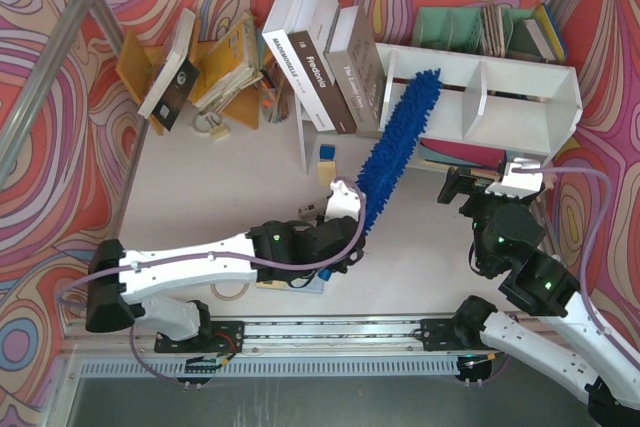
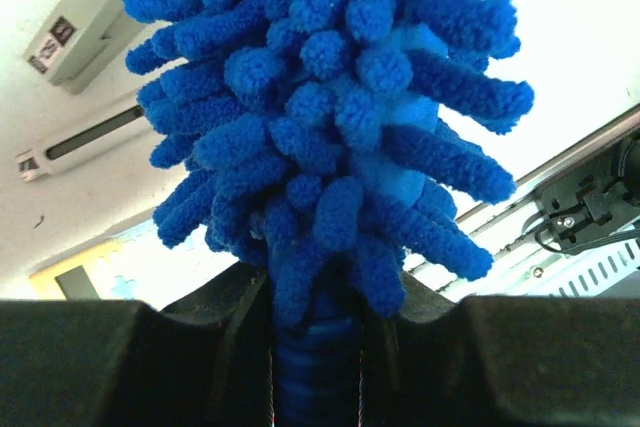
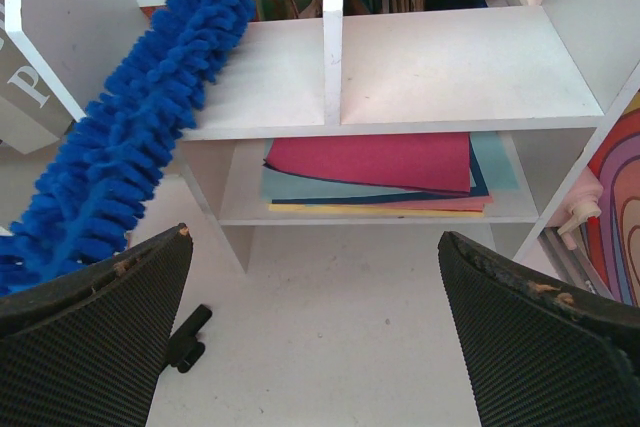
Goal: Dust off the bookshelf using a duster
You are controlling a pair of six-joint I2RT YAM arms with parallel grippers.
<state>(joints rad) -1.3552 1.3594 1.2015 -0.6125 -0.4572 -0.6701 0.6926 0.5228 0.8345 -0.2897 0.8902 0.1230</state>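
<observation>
The bright-blue fluffy duster (image 1: 400, 142) slants from the table's middle up to the white bookshelf (image 1: 520, 97). Its tip lies in the left cubby, across the board's front edge. My left gripper (image 1: 352, 209) is shut on the duster's slim blue handle, just below the head. In the left wrist view the duster (image 2: 330, 127) fills the frame above my left gripper (image 2: 315, 367). In the right wrist view my right gripper (image 3: 315, 287) stands wide open and holds nothing, high in front of the bookshelf (image 3: 450, 67), with the duster (image 3: 140, 137) to its left.
Coloured paper sheets (image 3: 380, 167) lie on the lower tier. A small black part (image 3: 188, 339) lies on the table by my right gripper's left finger. Large books (image 1: 320, 57) lean left of the shelf. An orange rack (image 1: 200, 67) and a teal organiser (image 1: 470, 27) stand at the back.
</observation>
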